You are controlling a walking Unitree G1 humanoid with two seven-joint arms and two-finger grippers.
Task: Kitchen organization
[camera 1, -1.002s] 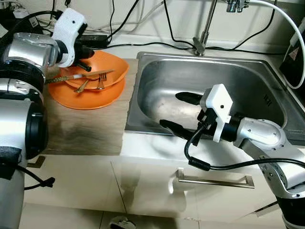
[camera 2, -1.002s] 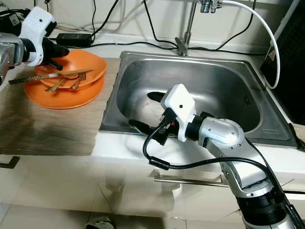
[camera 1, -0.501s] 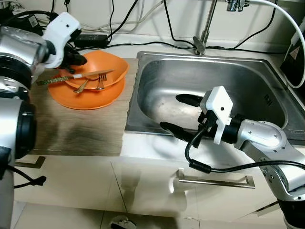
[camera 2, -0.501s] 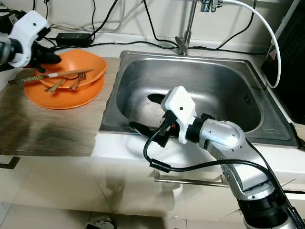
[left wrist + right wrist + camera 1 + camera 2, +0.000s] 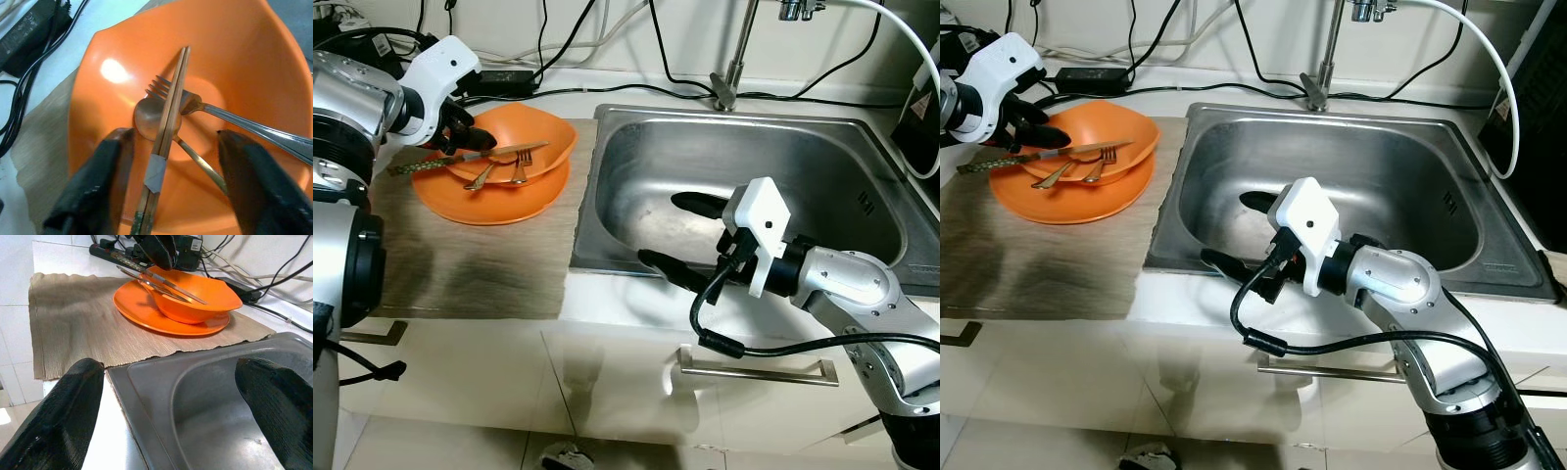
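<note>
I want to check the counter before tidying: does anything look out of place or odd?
Yes. The chopsticks lie across the orange bowl, one end sticking out over its rim, atop a spoon and fork. Black cables trail along the counter behind the sink.

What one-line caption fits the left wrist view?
Open left gripper straddles the chopsticks lying over a fork and spoon in the orange bowl.
</note>
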